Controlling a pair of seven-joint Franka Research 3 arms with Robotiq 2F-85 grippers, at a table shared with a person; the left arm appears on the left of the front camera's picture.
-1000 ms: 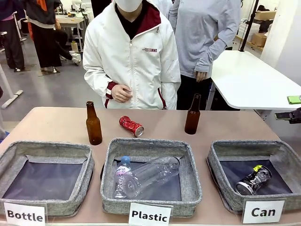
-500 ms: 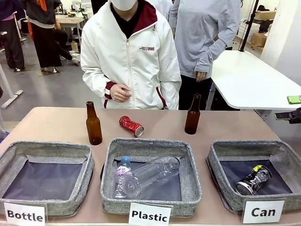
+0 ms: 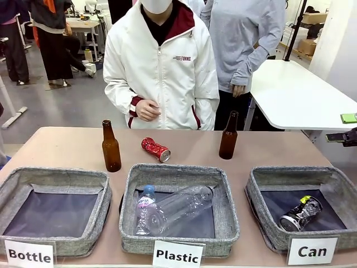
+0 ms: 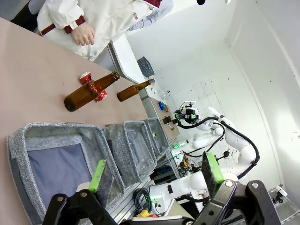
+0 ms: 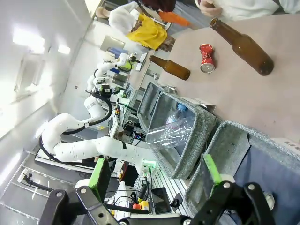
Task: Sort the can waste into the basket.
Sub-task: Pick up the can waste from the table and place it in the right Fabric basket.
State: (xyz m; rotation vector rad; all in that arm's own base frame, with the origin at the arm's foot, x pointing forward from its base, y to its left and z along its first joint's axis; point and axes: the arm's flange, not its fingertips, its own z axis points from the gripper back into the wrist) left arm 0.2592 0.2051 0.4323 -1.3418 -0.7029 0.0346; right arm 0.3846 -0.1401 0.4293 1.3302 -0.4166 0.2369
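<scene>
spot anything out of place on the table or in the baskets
The crushed shiny red can lies loose on the table, outside the grey woven basket labelled Can, where the crushed black and silver can already sits.

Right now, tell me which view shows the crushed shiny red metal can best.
Front view: the crushed shiny red metal can lies whole and largest. Right wrist view shows it smaller; in the left wrist view a brown glass bottle covers its middle.
</scene>
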